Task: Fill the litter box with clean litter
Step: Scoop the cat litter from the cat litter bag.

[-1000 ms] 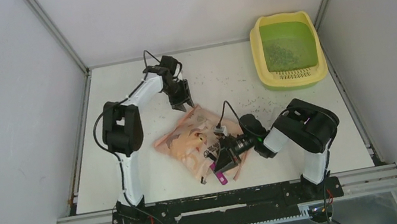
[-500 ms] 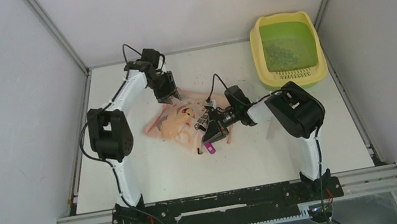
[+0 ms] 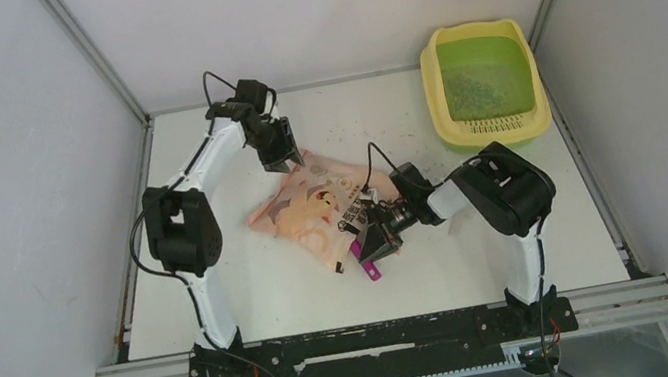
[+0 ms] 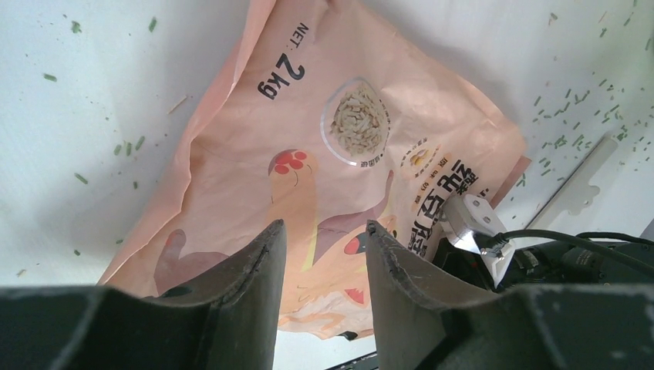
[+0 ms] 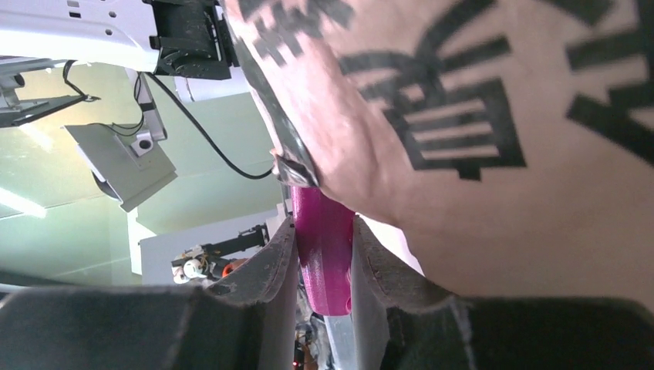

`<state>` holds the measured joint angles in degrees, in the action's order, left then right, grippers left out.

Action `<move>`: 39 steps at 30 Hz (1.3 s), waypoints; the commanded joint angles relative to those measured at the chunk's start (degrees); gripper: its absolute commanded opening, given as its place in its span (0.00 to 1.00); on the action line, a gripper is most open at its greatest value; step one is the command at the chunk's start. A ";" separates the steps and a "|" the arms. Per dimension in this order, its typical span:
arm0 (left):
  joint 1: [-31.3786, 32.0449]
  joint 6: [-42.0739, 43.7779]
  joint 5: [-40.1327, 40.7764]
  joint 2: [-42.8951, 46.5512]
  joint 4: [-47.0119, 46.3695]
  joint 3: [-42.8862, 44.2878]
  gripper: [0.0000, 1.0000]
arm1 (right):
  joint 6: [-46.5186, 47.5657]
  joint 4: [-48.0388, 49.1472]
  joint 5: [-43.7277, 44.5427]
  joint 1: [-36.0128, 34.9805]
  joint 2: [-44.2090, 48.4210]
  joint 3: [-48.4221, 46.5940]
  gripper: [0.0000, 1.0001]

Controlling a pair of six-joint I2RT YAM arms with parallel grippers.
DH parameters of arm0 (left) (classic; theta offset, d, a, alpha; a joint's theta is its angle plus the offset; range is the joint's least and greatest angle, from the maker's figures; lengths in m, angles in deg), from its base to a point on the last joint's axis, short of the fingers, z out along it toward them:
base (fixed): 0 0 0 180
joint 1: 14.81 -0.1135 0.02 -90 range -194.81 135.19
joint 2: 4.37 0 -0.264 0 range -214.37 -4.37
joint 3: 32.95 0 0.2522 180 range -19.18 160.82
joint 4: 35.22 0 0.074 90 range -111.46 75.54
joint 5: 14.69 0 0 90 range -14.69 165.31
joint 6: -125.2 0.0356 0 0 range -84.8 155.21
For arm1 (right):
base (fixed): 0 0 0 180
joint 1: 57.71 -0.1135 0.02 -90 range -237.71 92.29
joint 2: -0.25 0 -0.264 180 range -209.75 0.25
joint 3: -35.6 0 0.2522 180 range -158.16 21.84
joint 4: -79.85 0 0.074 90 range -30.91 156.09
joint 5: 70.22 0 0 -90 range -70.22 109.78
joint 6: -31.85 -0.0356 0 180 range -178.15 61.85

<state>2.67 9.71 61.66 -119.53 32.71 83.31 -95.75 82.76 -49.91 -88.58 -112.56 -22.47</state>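
The yellow-rimmed litter box (image 3: 493, 128) stands at the far right, with a patch of dark litter (image 3: 469, 91) in its green basin. A peach-pink printed bag (image 3: 305, 208) lies mid-table. My left gripper (image 3: 285, 161) hangs over the bag's far corner. In the left wrist view its jaws (image 4: 322, 225) stand open, and only the bag (image 4: 324, 131) shows well below the gap. My right gripper (image 3: 376, 241) sits at the bag's near right edge, shut on the handle of a magenta scoop (image 5: 322, 254). The bag (image 5: 501, 116) drapes over the scoop's front end and hides it.
Loose granules (image 3: 371, 127) are scattered over the white table between the bag and the box. A thin white strip (image 4: 574, 185) lies to the right of the bag. Grey walls with metal posts close in the table on three sides.
The left gripper swung back and to the left. The right gripper carried the scoop away from the near edge, then drew back a little. The bag slid a little toward the far side.
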 commanded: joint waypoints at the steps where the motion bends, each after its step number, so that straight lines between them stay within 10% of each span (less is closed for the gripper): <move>1: 0.65 0.45 0.15 4.69 0.07 -1.25 0.47 | -4.01 3.44 1.14 -0.51 2.85 4.69 0.21; 14: 0.86 0.46 -0.07 5.51 0.24 -1.25 0.47 | -8.40 6.96 2.92 -5.03 13.72 14.97 0.12; 31: 0.90 0.90 0.38 6.70 1.73 0.54 0.48 | -38.33 61.40 9.57 -11.26 14.56 37.96 0.00; 39: 0.84 0.95 0.14 6.76 2.30 1.58 0.48 | -38.89 65.93 14.87 -15.08 16.32 41.27 0.00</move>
<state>3.24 9.75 61.66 -116.75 34.77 82.50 -133.08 140.11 -38.72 -101.87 -98.44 18.40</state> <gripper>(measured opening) 0.476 0.324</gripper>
